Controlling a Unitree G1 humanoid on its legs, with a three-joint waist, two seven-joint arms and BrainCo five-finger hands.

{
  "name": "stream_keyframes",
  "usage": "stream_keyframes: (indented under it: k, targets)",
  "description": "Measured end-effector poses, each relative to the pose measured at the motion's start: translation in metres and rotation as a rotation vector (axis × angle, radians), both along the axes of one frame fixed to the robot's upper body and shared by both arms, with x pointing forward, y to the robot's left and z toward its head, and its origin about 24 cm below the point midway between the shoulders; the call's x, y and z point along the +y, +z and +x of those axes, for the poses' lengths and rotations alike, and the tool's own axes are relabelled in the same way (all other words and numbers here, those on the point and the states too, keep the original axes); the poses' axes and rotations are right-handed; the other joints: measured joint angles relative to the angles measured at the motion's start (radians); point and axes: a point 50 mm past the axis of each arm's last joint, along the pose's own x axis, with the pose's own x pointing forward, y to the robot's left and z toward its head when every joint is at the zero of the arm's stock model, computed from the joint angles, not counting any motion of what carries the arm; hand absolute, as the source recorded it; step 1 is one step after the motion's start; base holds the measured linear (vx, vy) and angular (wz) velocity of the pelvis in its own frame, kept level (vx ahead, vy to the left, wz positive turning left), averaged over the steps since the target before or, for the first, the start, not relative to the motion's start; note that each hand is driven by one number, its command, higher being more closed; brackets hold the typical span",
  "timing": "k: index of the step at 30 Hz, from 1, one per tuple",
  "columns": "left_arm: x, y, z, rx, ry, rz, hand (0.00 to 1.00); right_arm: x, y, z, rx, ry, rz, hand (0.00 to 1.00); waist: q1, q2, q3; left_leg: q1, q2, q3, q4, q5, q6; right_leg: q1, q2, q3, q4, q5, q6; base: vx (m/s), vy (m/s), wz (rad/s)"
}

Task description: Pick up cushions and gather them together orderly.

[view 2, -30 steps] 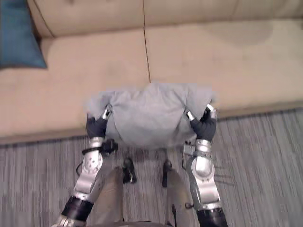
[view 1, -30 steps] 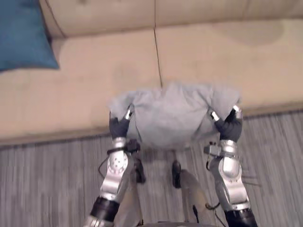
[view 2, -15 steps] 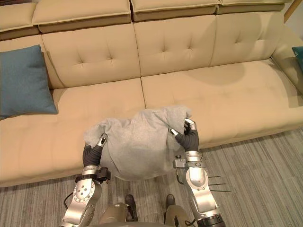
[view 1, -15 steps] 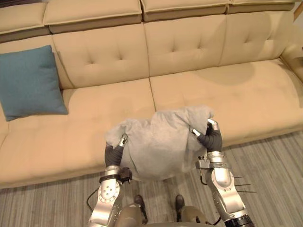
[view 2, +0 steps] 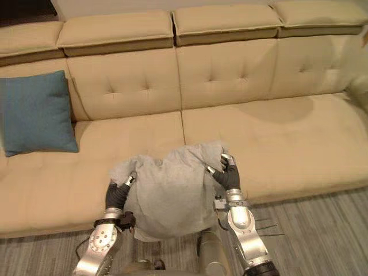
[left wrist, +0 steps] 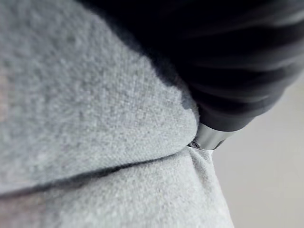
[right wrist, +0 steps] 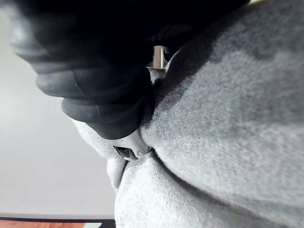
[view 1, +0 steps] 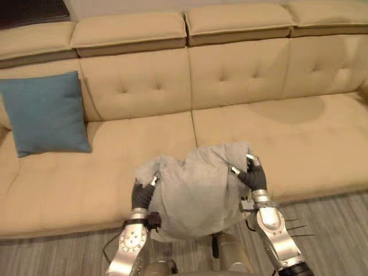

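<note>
I hold a soft grey cushion off the floor in front of the sofa, squeezed between both hands so it bunches up. My left hand grips its left side, fingers dug into the fabric under a bulging corner. On the cushion's right side my right hand is curled over the upper corner. In both wrist views the grey cloth folds tightly round the hand. A blue cushion leans upright against the sofa back at the far left.
The long beige sofa spans the view, its seat bare between the blue cushion and the right end. Grey striped carpet lies in front of it.
The camera has tilted up, bringing the sofa back into view. The grey cushion has risen with both hands and is squeezed narrower. Both grips are unchanged.
</note>
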Motion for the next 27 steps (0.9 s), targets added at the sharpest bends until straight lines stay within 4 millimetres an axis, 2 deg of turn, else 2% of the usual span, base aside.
stream_keyframes:
  k: [1,2,4,6,9,10,11,13,14,18,21,23,26,27]
  targets:
    - [-0.001,-0.001,0.002,0.004,-0.004,-0.002,1.00,-0.001,0.000,0.000,0.000,-0.001,-0.002,1.00,0.003,0.013,0.002,-0.061,0.042,-0.003,0.156,0.038,-0.021,0.028,0.020,-0.020,-0.005,-0.004,-0.018,0.53,-0.176,0.04]
    - [-0.002,-0.004,0.002,0.014,-0.013,-0.003,1.00,-0.002,0.000,0.000,0.002,-0.004,-0.005,1.00,0.016,0.013,0.002,-0.106,0.077,0.010,0.287,0.106,-0.002,0.072,0.031,-0.022,-0.025,-0.012,-0.031,0.44,-0.148,-0.05]
    - [-0.005,-0.008,0.002,0.029,-0.032,-0.009,1.00,-0.003,0.004,0.001,-0.016,-0.010,-0.002,1.00,0.023,0.012,0.003,-0.148,0.116,0.045,0.419,0.104,0.010,0.167,0.031,-0.023,-0.093,-0.014,-0.034,0.41,-0.095,-0.02]
    - [-0.007,-0.007,0.004,0.025,-0.050,-0.014,1.00,-0.003,0.017,0.001,-0.072,-0.009,0.009,1.00,0.024,0.011,0.004,-0.180,0.117,0.069,0.419,0.082,0.037,0.229,0.011,-0.024,-0.146,-0.014,-0.034,0.31,0.007,0.07]
    - [-0.013,-0.002,0.011,-0.002,-0.087,-0.018,1.00,-0.006,0.033,0.005,-0.148,-0.020,0.014,1.00,0.023,0.014,0.004,-0.208,0.093,0.089,0.152,0.090,0.039,0.265,-0.022,-0.043,-0.179,-0.014,-0.032,0.21,0.115,0.10]
    - [-0.016,0.000,0.013,-0.013,-0.091,-0.024,1.00,-0.008,0.035,0.007,-0.157,-0.023,0.009,1.00,0.023,0.031,-0.001,-0.195,0.086,0.085,-0.001,0.204,0.038,0.266,-0.013,-0.046,-0.178,-0.021,-0.014,0.16,0.198,-0.04]
    - [-0.017,0.002,0.017,-0.024,-0.095,-0.023,1.00,-0.009,0.037,0.008,-0.162,-0.031,0.004,1.00,0.023,0.047,0.002,-0.183,0.091,0.070,-0.075,0.251,0.030,0.275,0.001,-0.041,-0.180,-0.046,0.023,0.16,0.217,0.07]
    - [-0.017,0.005,0.022,-0.036,-0.104,-0.011,1.00,-0.010,0.036,0.009,-0.162,-0.047,0.013,1.00,0.018,0.037,0.007,-0.159,0.060,0.062,-0.155,0.240,0.027,0.261,-0.016,-0.038,-0.173,-0.047,0.029,0.11,0.205,0.22]
    - [-0.015,0.009,0.027,-0.052,-0.109,0.004,1.00,-0.008,0.038,0.010,-0.171,-0.056,0.009,1.00,0.021,0.020,0.016,-0.143,0.027,0.070,-0.211,0.262,0.042,0.249,-0.039,-0.027,-0.171,-0.047,0.029,0.06,0.199,0.17]
    - [-0.010,0.015,0.032,-0.077,-0.085,0.030,1.00,0.003,0.047,0.026,-0.212,-0.046,-0.018,1.00,0.025,0.015,0.019,-0.118,-0.023,0.097,-0.303,0.297,0.061,0.242,-0.072,0.024,-0.209,-0.037,0.044,0.01,0.113,0.00]
    - [-0.011,0.038,0.054,-0.174,-0.068,0.055,1.00,0.009,0.071,0.046,-0.303,-0.062,-0.018,1.00,0.033,0.013,0.020,-0.151,-0.024,0.116,-0.340,0.323,0.060,0.192,-0.066,0.056,-0.245,-0.003,0.049,-0.04,0.017,-0.26]
    - [-0.012,0.064,0.074,-0.283,-0.053,0.097,1.00,0.013,0.094,0.062,-0.388,-0.077,-0.024,1.00,0.024,0.008,0.029,-0.174,-0.023,0.126,-0.365,0.348,0.058,0.162,-0.057,0.065,-0.266,0.024,0.048,-0.05,-0.008,-0.20]
    - [-0.014,0.117,0.108,-0.474,0.009,0.154,1.00,0.016,0.137,0.083,-0.526,-0.115,-0.017,1.00,0.019,-0.003,0.071,-0.208,-0.007,0.123,-0.372,0.374,0.054,0.125,-0.038,0.065,-0.267,0.050,0.041,-0.08,-0.029,-0.05]
    - [-0.014,0.126,0.114,-0.504,0.029,0.164,1.00,0.016,0.146,0.086,-0.550,-0.123,-0.020,1.00,0.019,-0.003,0.078,-0.217,-0.003,0.122,-0.372,0.379,0.054,0.117,-0.034,0.064,-0.266,0.055,0.041,-0.09,-0.037,0.01]
